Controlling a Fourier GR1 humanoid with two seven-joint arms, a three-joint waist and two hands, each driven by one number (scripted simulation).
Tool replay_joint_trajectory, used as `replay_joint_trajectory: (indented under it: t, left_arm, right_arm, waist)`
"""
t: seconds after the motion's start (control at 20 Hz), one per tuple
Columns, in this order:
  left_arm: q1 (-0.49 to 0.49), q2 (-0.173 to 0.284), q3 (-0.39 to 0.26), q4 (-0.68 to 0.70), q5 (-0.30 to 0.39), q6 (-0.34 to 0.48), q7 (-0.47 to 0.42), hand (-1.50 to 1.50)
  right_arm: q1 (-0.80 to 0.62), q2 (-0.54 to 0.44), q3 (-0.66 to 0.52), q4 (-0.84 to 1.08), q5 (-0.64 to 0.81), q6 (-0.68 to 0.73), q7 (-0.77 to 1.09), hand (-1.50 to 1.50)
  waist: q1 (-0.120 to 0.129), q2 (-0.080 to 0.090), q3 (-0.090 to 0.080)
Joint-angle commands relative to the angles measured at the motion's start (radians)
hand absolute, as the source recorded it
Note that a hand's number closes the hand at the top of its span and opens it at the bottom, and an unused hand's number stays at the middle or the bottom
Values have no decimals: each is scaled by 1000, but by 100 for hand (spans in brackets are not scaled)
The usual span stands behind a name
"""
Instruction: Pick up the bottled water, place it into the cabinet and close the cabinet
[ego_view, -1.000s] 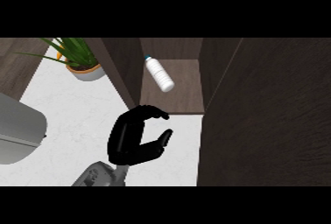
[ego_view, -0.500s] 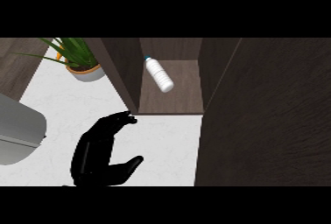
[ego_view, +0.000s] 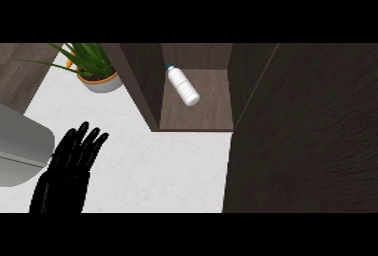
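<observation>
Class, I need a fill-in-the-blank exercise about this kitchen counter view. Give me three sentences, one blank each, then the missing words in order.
1. The bottled water lies on its side inside the ____.
2. The potted plant stands to the ____ of the cabinet.
3. The one hand in view has its fingers ____, holding nothing.

Missing words: cabinet; left; straight
</observation>
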Motion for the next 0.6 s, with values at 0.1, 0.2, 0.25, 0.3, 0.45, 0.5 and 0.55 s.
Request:
replay_joint_trajectory:
  t: [0.1, 0.2, 0.25, 0.3, 0.45, 0.5, 0.55]
  left_arm:
    - [81, 47, 71, -32, 77, -70, -10, -150]
    - [114, 84, 101, -49, 88, -92, -11, -150]
    - [127, 97, 98, -73, 95, -103, -1, -150]
    - [118, 97, 114, -52, 97, -101, -4, -150]
    - [148, 122, 153, -62, 131, -149, -15, -150]
    - [185, 153, 159, -72, 132, -170, -8, -150]
    - [176, 139, 165, -66, 140, -174, -19, -150]
  right_arm:
    - [-77, -58, 121, -213, 193, 25, 128, 150]
    - [-109, -67, 137, -194, 200, 21, 141, 150]
    - [-126, -61, 155, -192, 195, 14, 145, 150]
    - [-140, -70, 165, -190, 190, 13, 166, 150]
    - [-118, -21, 250, -158, 147, -51, 187, 150]
    - [-106, -13, 263, -133, 124, -65, 180, 150]
    - [-92, -6, 297, -137, 98, -74, 180, 150]
  waist:
    - [14, -1, -6]
    - [29, -6, -7]
    - [36, -6, -7]
    - [40, 0, -10]
    - [43, 7, -10]
    - [61, 6, -10]
    - [53, 10, -10]
